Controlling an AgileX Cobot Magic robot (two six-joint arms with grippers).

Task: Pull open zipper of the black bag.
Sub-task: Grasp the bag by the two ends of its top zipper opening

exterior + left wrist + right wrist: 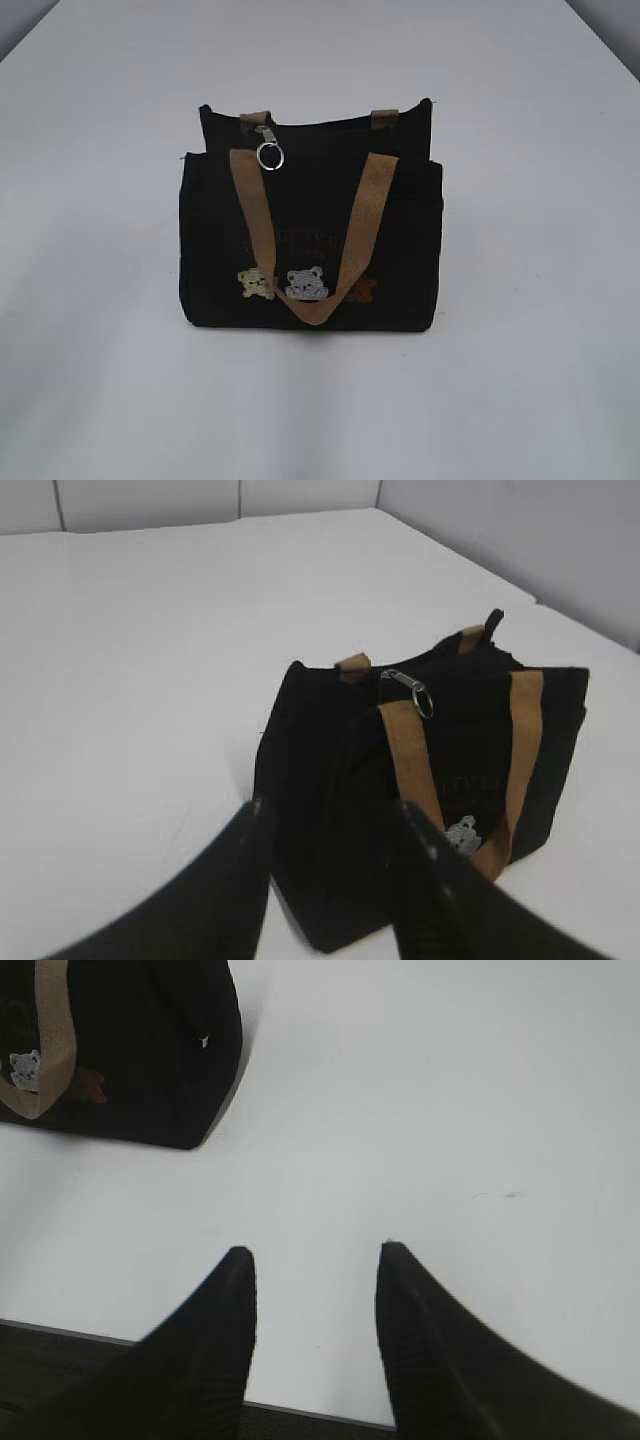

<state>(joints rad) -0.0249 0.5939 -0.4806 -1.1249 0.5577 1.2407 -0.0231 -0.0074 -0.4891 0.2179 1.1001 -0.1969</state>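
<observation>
The left end effector is spread, holding nothing, near the black bag. The right end effector is likewise spread and empty over bare white tabletop. The bag stands upright mid-tabletop, its zipper pull and ring at the top, left of centre.

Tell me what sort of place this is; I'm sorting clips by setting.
Probably a lab or staged test bench, not a home: a bare white table, plain white panel walls behind it, and a lone black bag set in the middle.
</observation>
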